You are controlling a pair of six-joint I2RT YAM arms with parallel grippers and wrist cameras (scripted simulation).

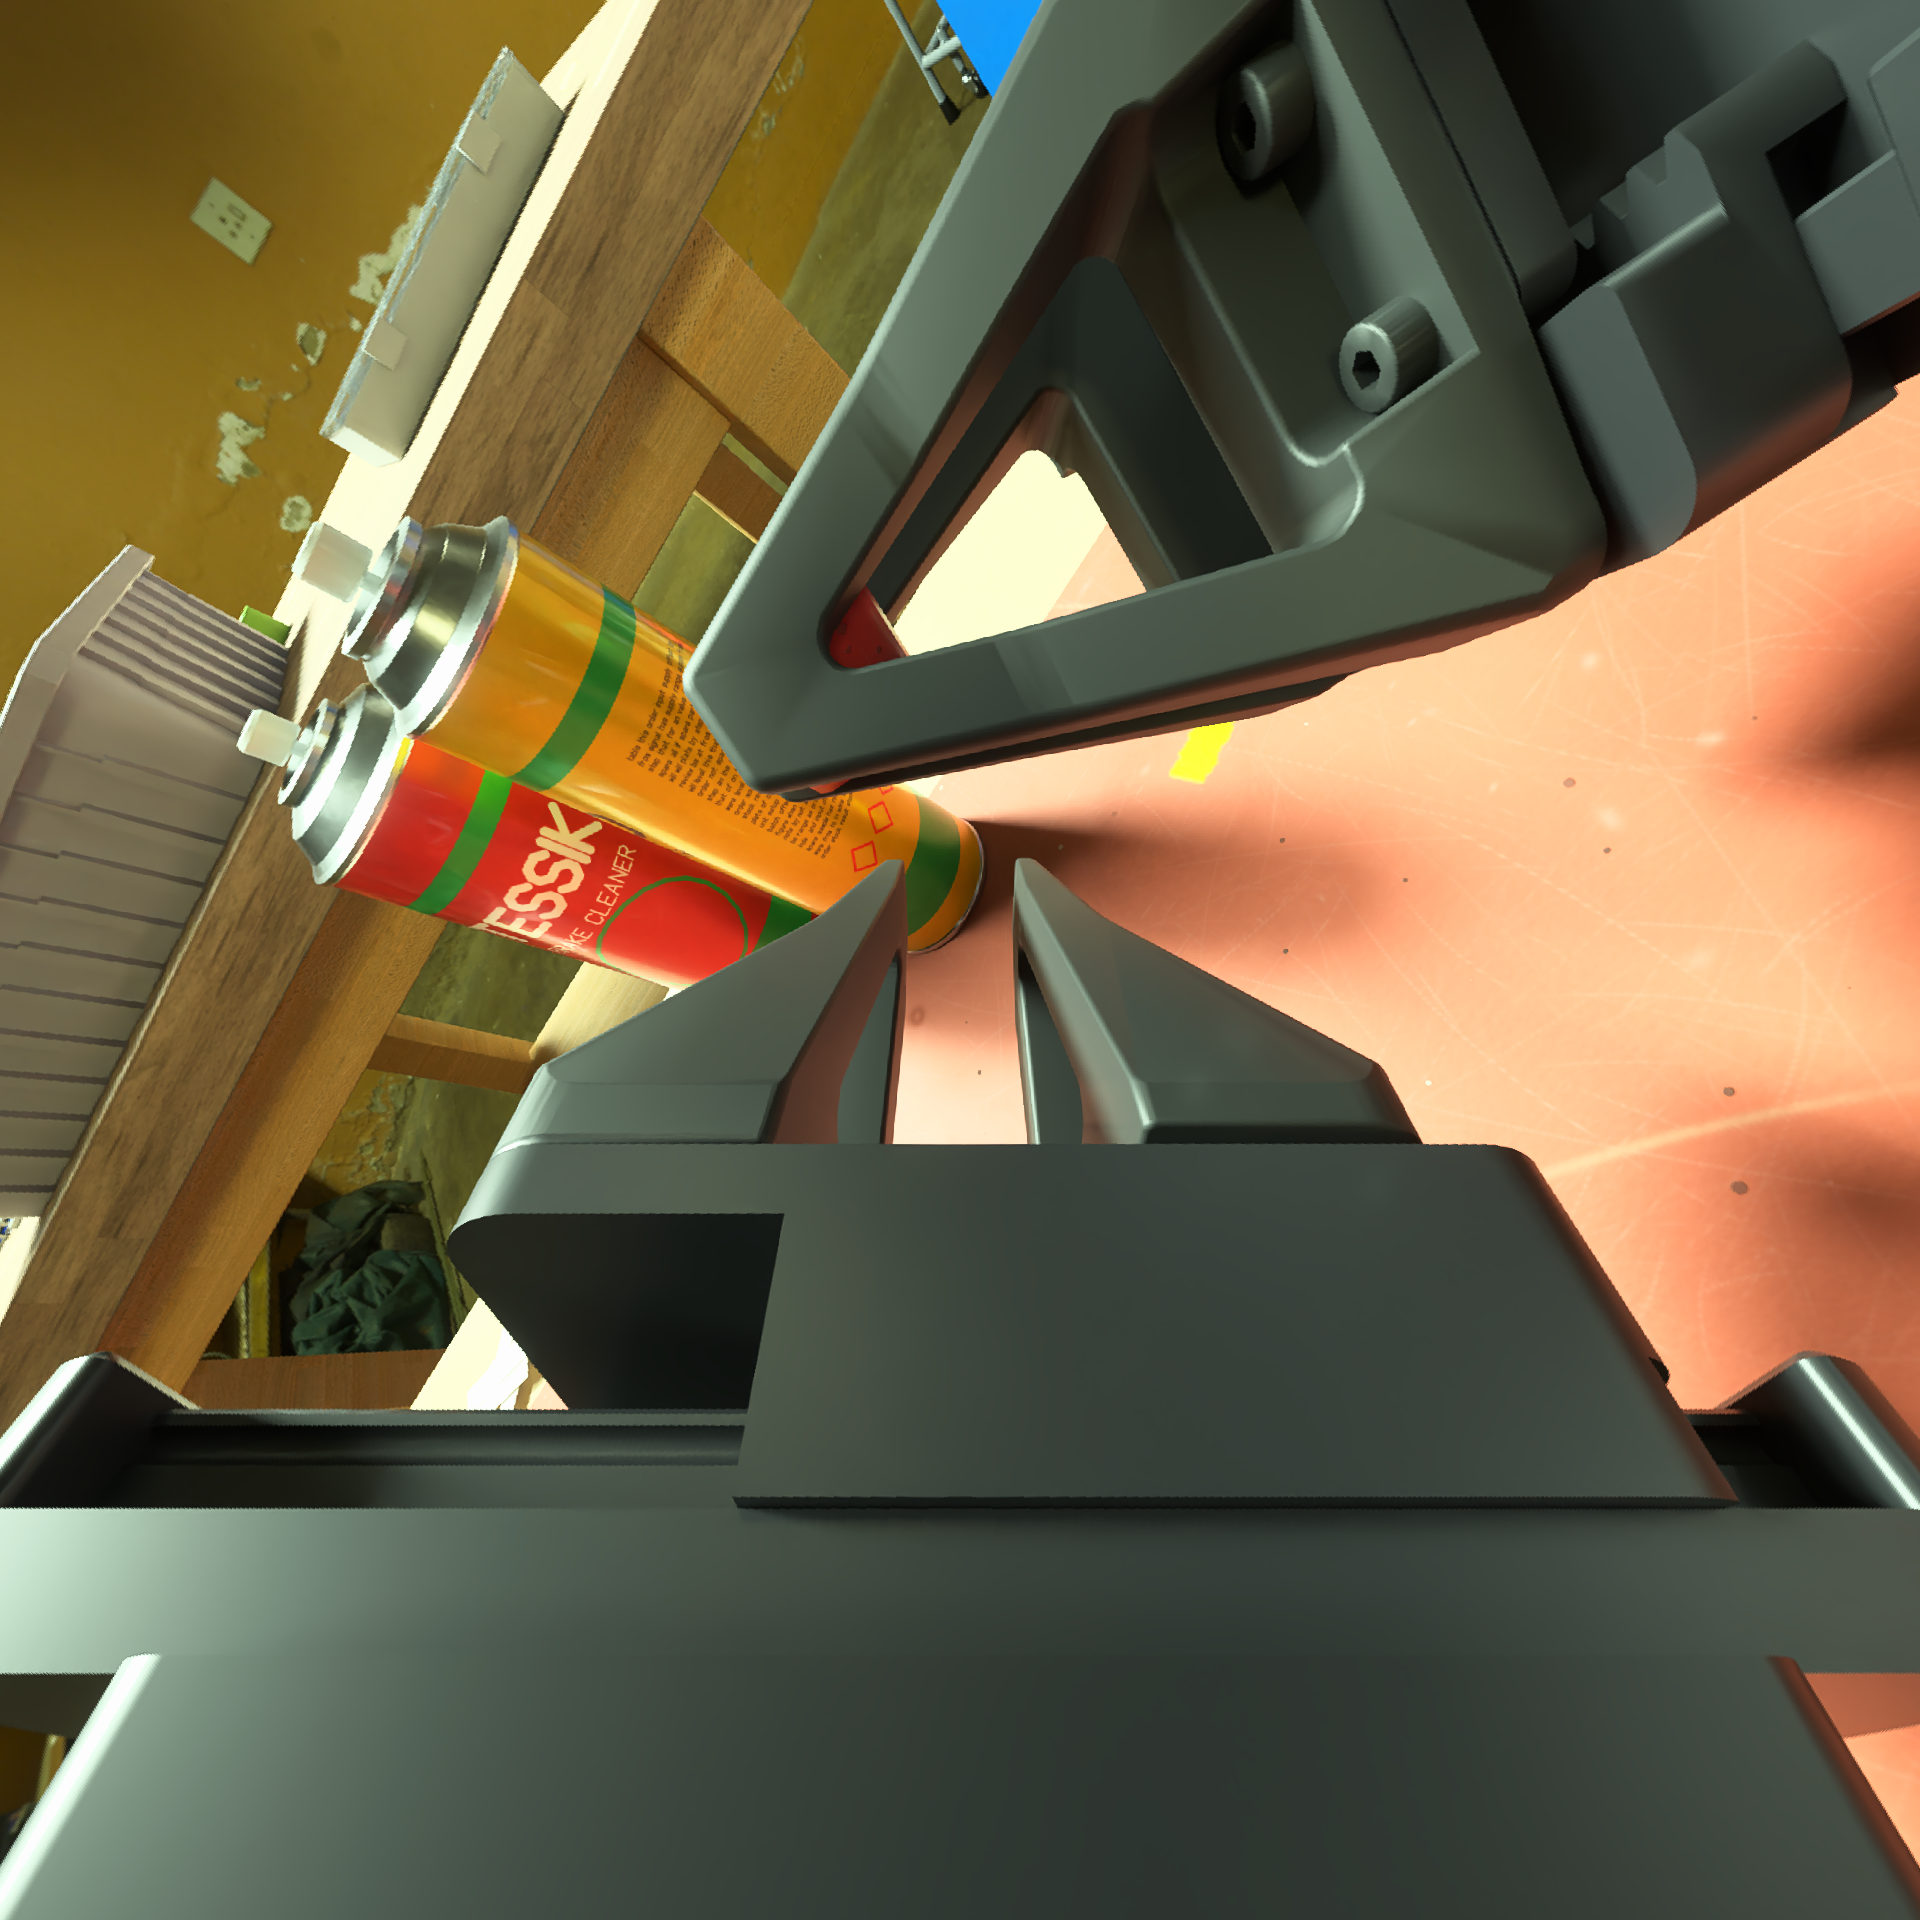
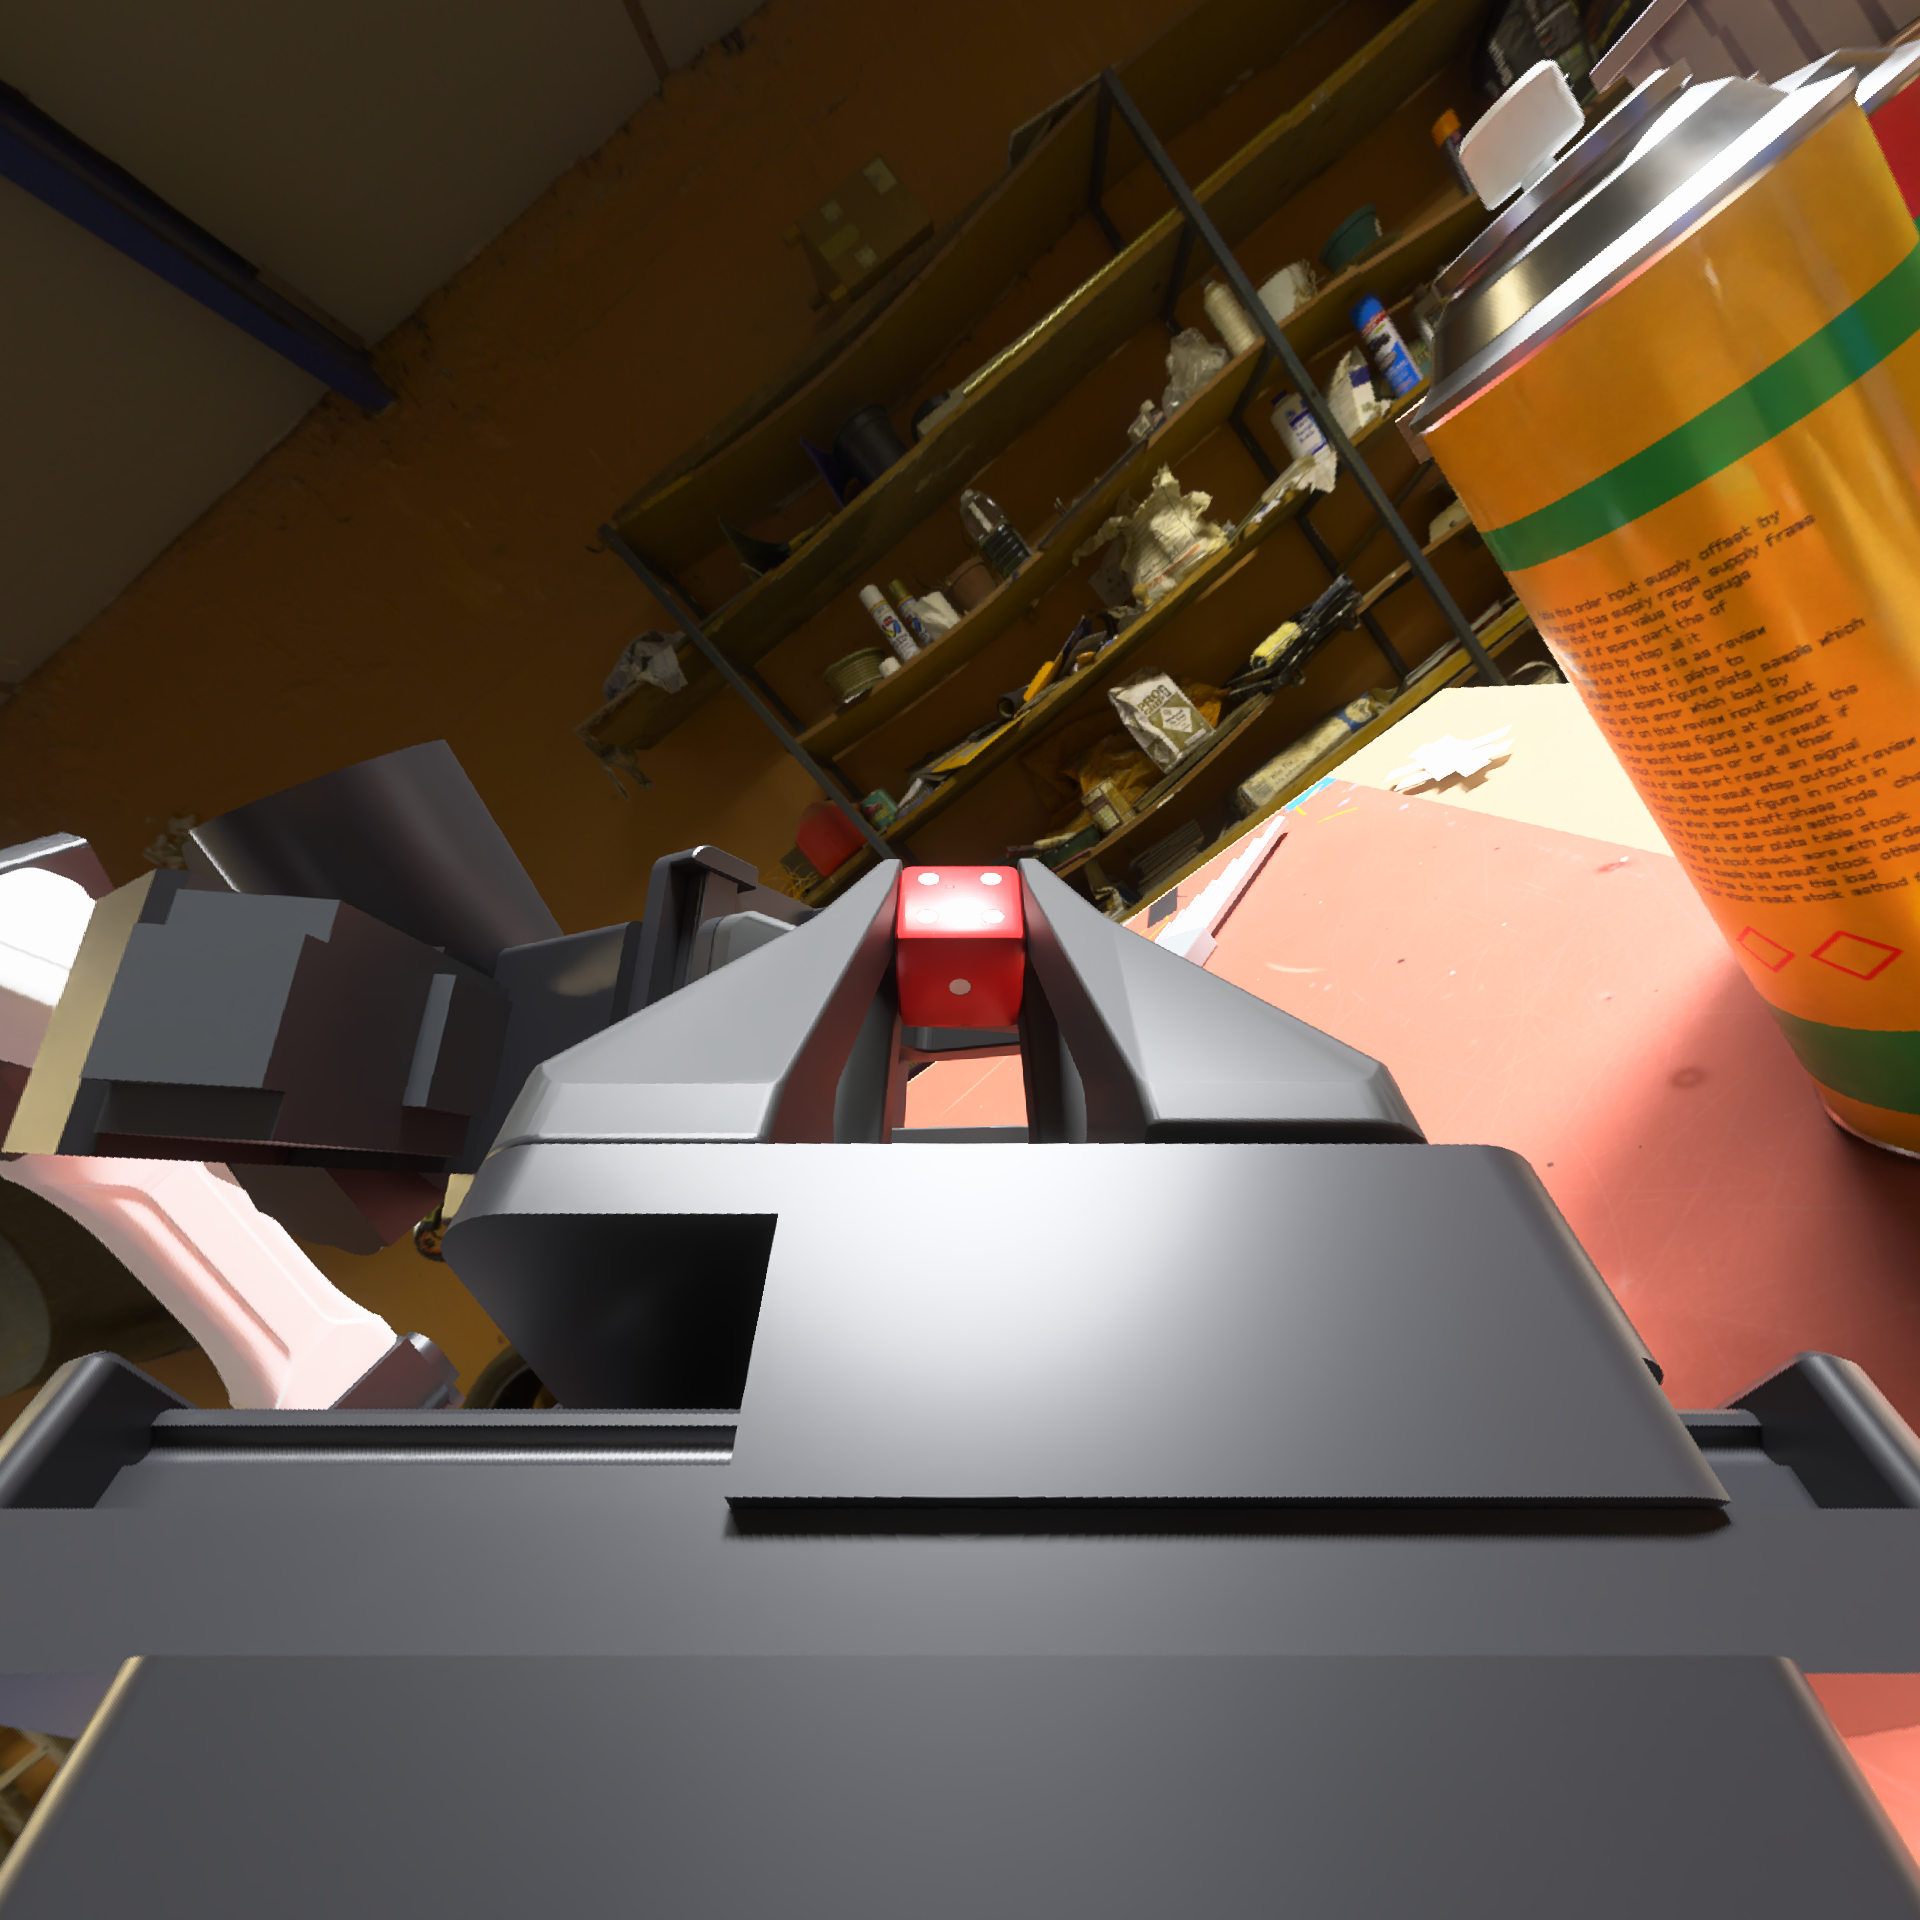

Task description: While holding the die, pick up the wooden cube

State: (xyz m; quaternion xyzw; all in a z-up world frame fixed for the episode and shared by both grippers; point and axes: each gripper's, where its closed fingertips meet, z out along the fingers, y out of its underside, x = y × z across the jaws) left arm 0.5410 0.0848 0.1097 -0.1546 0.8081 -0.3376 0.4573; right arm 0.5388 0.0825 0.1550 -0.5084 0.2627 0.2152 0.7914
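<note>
My right gripper (image 2: 958, 868) is shut on a red die (image 2: 958, 966) with white pips and holds it at the fingertips, above the pink mat (image 2: 1403, 987). In the left wrist view one of the right gripper's fingers (image 1: 1039, 665) crosses the upper middle, and a red bit of the die (image 1: 857, 629) shows through its cut-out. My left gripper (image 1: 961, 868) is low over the mat (image 1: 1455, 935). Its jaws stand a narrow gap apart with nothing between them. No wooden cube shows in either view.
An orange spray can (image 1: 623, 707) and a red spray can (image 1: 540, 873) stand together on the mat just beyond my left fingertips. The orange can (image 2: 1714, 623) is close on the right of my right gripper. A small yellow patch (image 1: 1200, 753) lies on the mat. The left arm (image 2: 260, 1018) is at left.
</note>
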